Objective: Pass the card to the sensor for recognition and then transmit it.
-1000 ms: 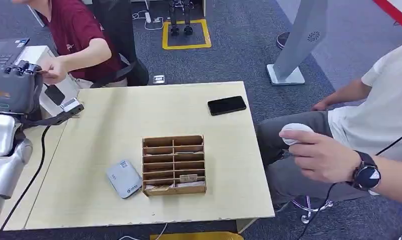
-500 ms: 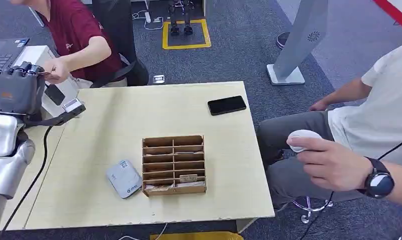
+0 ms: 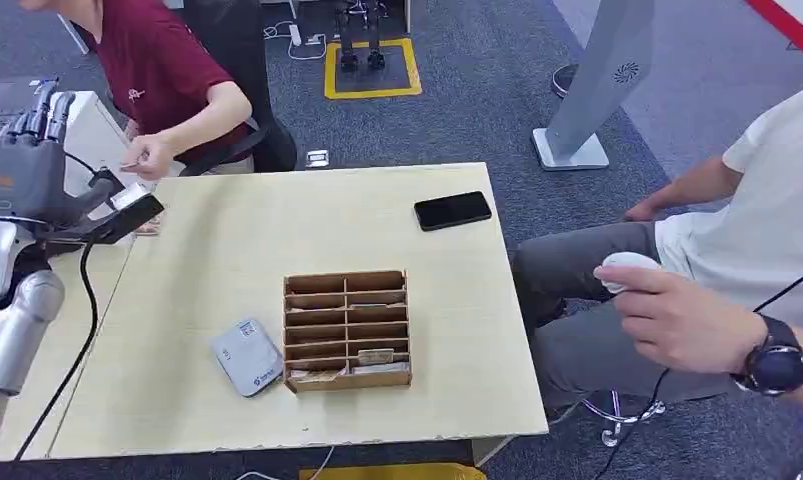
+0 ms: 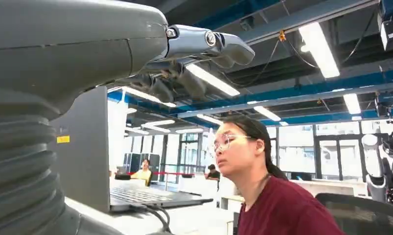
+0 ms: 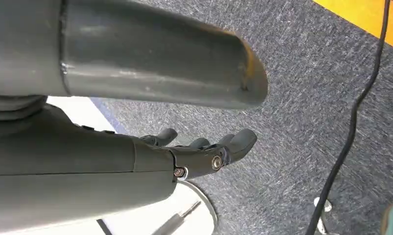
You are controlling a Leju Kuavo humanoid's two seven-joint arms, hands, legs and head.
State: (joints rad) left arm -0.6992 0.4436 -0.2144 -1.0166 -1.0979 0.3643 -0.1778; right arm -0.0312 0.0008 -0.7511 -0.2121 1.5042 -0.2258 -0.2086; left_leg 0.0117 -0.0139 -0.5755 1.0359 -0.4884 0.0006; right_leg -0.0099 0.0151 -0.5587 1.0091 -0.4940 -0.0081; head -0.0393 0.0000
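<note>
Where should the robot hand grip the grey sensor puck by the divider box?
Grip the sensor puck across its long edges, from above. It lies flat near the table's near edge, one corner close beside the divider box; its left and near sides are open.

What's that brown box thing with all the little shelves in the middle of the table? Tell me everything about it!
The brown wooden organiser box lies on the pale wooden table, near the front edge. Thin wooden dividers split it into two columns of narrow slots, open on top. Most slots look empty; the ones nearest the front hold a few pale cards or papers. A small grey rounded device lies right beside it, on the robot's left. No hand touches the box.
</note>
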